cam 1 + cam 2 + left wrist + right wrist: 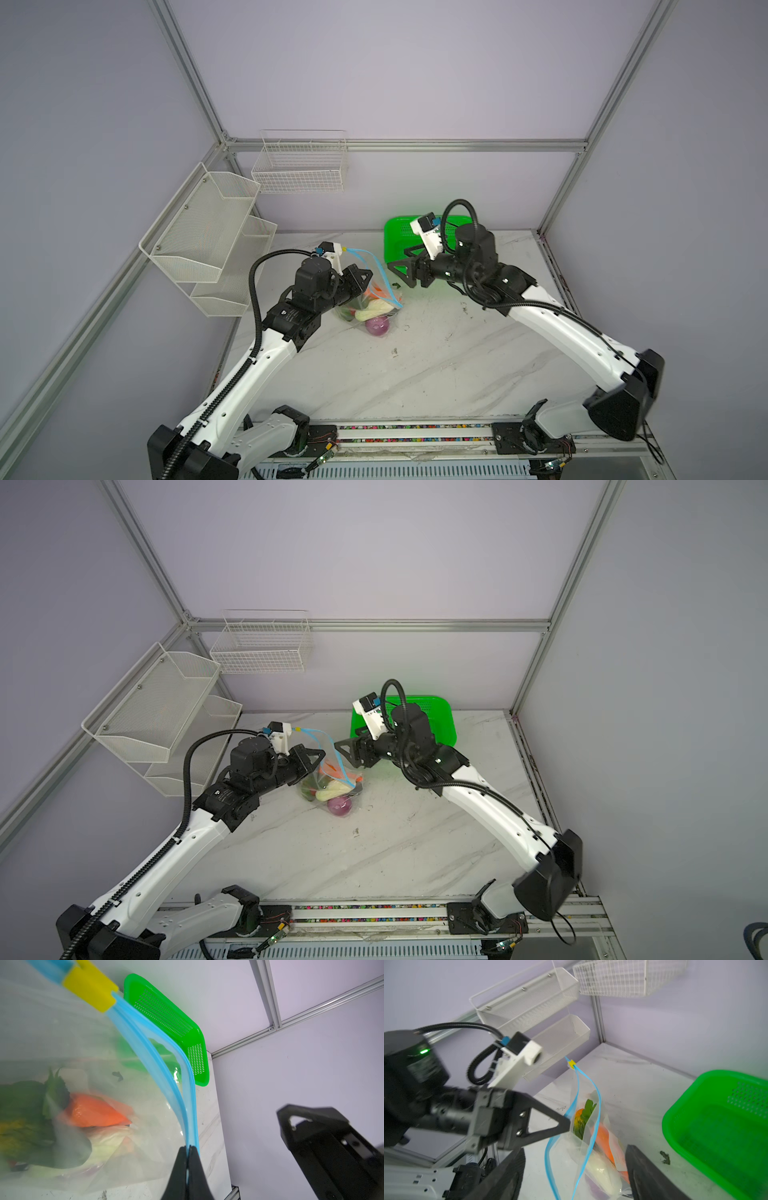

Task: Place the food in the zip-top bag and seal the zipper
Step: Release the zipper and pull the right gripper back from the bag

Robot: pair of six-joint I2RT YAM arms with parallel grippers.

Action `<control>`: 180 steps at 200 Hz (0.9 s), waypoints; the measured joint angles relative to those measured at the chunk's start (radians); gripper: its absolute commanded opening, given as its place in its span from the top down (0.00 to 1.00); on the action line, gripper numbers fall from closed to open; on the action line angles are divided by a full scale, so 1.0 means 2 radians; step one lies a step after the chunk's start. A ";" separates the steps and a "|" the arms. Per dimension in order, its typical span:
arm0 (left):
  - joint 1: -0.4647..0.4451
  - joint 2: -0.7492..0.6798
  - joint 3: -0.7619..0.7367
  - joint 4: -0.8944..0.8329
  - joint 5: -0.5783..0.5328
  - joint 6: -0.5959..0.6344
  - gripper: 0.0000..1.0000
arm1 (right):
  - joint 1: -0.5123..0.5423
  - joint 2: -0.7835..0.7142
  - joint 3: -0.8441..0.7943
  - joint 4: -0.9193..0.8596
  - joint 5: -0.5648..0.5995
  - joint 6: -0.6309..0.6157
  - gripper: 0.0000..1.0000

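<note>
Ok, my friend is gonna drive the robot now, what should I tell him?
Left claw: shut on the zipper strip, lifting that edge of the zip-top bag.
Right claw: open beside the bag's mouth, holding nothing.
Done: the food is in the bag; none shows outside it.
Left: the mouth gapes. The yellow slider sits at the strip's far end; pull it along to seal.

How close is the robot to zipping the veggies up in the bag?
Done: the toy vegetables sit inside the bag. In hand: the left tool pinches the blue zipper, holding the bag up; the right tool is open near it. Left: the mouth gapes, so the yellow slider must be pulled along.
</note>
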 measured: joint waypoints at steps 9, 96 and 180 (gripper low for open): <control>0.000 0.000 0.000 0.001 0.000 0.000 1.00 | 0.001 -0.041 -0.050 0.044 -0.002 -0.017 0.26; 0.000 0.000 0.000 0.007 0.000 0.000 1.00 | 0.032 -0.085 -0.329 0.294 -0.009 -0.082 0.36; 0.000 0.000 0.000 0.008 0.000 0.000 1.00 | 0.036 0.018 -0.383 0.519 -0.011 -0.078 0.59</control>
